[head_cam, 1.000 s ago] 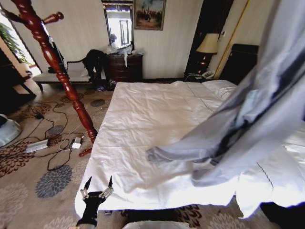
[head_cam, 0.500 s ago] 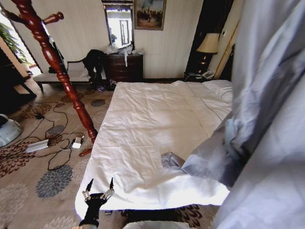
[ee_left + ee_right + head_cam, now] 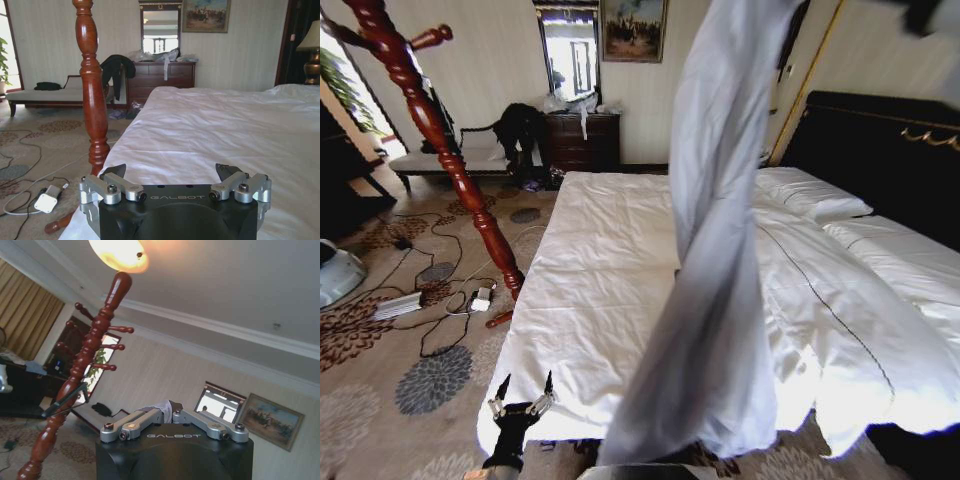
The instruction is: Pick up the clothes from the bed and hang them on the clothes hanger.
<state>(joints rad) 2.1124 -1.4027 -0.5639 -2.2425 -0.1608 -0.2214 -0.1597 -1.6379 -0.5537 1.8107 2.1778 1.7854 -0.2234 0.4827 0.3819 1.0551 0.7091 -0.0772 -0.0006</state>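
Bedroom with striped pale walls, patterned carpet with cables on it, and a dark dresser (image 3: 582,140) under a mirror at the back. On the left stands a turned red-brown wooden coat stand (image 3: 440,150), leaning across the head view; the right wrist view adds its knobbed top with pegs (image 3: 97,335) under a lit ceiling lamp (image 3: 120,252), which the head view doesn't get.

Low at the left, the left gripper (image 3: 523,392) sits just off the foot corner of the bed (image 3: 610,290), jaws spread open with nothing between them. The left wrist view (image 3: 174,181) looks straight along the white duvet and you can read "GALBOT" on the black body.

In the middle, the clothes (image 3: 715,230) hang in the air over the bed in 1 long twisted column of light grey-blue wrinkly fabric, running from the top of the head view down past the foot edge.

The right gripper (image 3: 169,415), also marked "GALBOT", is raised high, jaws pinched shut on a small bunch of that pale fabric.

On the right, white pillows (image 3: 810,195) and the dark headboard (image 3: 880,150) with gold trim.
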